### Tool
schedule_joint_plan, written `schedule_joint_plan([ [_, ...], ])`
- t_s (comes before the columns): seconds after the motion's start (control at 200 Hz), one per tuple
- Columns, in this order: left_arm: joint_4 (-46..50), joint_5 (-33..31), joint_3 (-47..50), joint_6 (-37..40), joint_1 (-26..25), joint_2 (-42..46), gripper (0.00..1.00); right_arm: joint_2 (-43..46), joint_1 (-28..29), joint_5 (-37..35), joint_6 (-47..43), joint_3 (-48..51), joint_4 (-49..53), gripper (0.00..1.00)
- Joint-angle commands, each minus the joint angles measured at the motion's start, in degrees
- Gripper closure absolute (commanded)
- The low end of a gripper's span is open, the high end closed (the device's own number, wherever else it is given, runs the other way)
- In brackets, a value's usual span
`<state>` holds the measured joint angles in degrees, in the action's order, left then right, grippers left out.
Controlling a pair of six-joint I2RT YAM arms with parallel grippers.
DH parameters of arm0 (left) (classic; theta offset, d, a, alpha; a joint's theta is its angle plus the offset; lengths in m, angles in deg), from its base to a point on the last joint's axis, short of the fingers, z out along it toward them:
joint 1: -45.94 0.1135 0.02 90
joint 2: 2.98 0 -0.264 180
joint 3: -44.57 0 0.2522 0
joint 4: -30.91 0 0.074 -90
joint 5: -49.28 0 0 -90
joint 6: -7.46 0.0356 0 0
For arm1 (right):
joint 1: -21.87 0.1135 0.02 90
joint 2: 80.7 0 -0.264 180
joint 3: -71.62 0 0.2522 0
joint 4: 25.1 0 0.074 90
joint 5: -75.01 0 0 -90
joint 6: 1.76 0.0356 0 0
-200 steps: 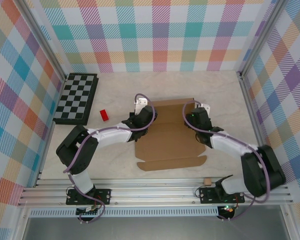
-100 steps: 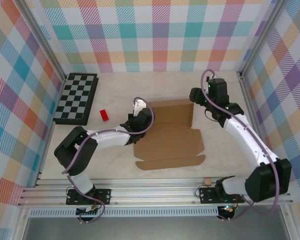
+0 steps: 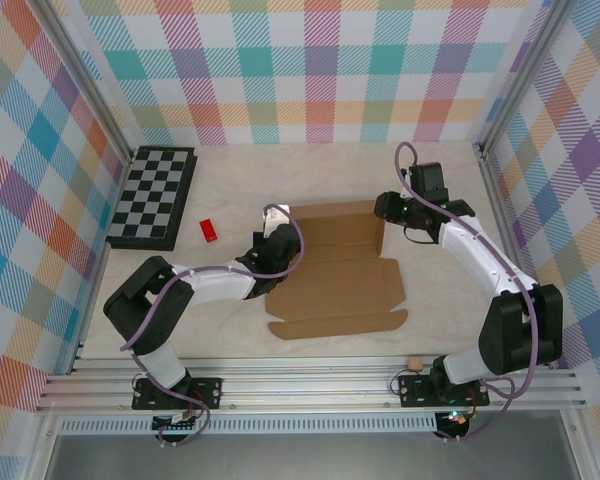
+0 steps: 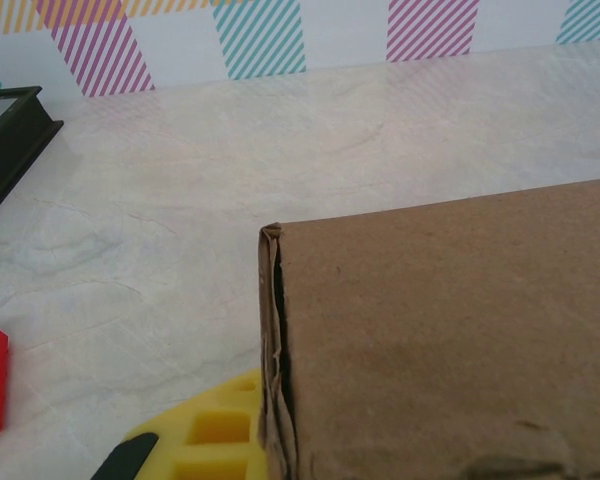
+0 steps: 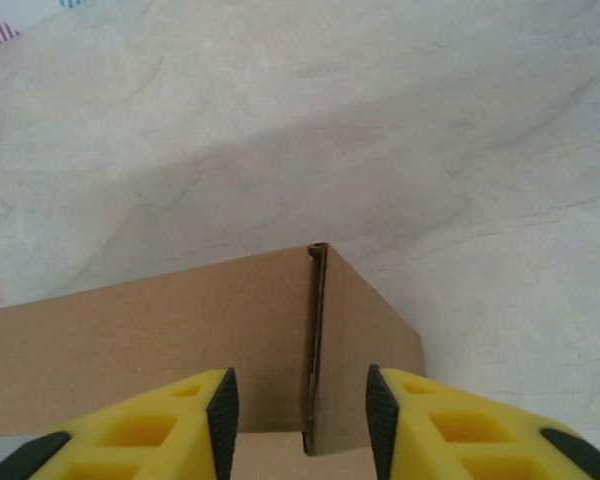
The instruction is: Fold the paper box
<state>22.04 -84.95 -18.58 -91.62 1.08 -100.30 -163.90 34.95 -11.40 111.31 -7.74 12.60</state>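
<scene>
Bracketing the paper box point(image 3: 335, 265) at its far wall.
Right gripper point(image 5: 300, 405) is spread astride a corner, empty; left gripper point(image 3: 277, 216) is nearly closed; bare table point(image 5: 380, 120) is seen beyond.

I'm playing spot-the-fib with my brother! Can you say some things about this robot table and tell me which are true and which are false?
1. The chessboard lies on the left side of the table. True.
2. The red block sits on top of the paper box. False: it lies on the table, between the chessboard and the box.
3. The right claw is open, with a box corner between its fingers. True.
4. The paper box is folded shut. False: its near flaps lie flat on the table.
</scene>
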Motion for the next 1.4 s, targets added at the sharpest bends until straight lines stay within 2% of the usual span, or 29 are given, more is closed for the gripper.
schedule_joint_plan([
  [0.0,-0.5,-0.9,1.4,2.5,-1.5,0.7,1.00,-1.2,-0.5,2.2,-0.6,1.1,-0.8,0.63],
  [0.125,-1.1,-0.8,1.7,2.6,-1.7,0.2,1.00,-1.0,-0.6,1.9,-1.7,3.6,-2.4,0.66],
  [0.295,-1.8,0.4,1.7,3.6,-2.1,0.0,1.00,-1.4,-0.6,1.2,-3.0,6.1,-2.7,0.81],
  [0.375,-0.6,1.0,1.4,3.6,-2.1,0.4,1.00,-0.7,-0.6,0.8,-2.7,8.3,-3.6,0.82],
  [0.49,2.1,4.8,0.8,4.0,-2.1,2.3,0.89,1.0,-0.6,-0.2,-2.0,10.8,-4.9,0.82],
  [0.615,4.6,9.5,2.1,2.5,-2.0,6.8,0.59,2.9,-0.6,-1.3,-1.0,13.0,-6.4,0.82],
  [0.66,6.3,11.5,2.5,1.6,-2.0,8.7,0.53,3.9,-0.6,-2.0,-0.8,14.1,-7.2,0.82],
  [0.765,13.0,16.5,2.4,-0.7,-1.8,12.8,0.47,6.1,-0.6,-3.6,-0.6,16.8,-9.3,0.81],
  [0.915,20.7,23.8,4.3,-4.8,-1.9,21.3,0.43,8.5,-0.6,-4.5,-0.6,19.9,-11.4,0.81],
  [1.02,30.3,26.8,1.0,-7.1,-1.6,27.2,0.41,9.4,-0.6,-4.6,-1.4,20.5,-11.6,0.81],
  [1.125,41.7,28.8,-6.1,-13.1,2.9,29.2,0.37,10.3,-0.6,-4.7,-2.1,20.6,-11.4,0.80],
  [1.195,46.7,35.8,-10.7,-19.5,9.5,27.8,0.36,10.9,-0.6,-4.5,-2.5,20.6,-11.3,0.80],
  [1.285,44.3,47.0,-12.5,-27.2,17.1,24.0,0.38,11.2,-0.5,-4.0,-3.0,20.1,-10.8,0.80],
  [1.395,40.4,51.8,-14.4,-30.8,18.7,18.5,0.40,11.4,-0.5,-3.8,-3.4,19.7,-10.2,0.80],
])
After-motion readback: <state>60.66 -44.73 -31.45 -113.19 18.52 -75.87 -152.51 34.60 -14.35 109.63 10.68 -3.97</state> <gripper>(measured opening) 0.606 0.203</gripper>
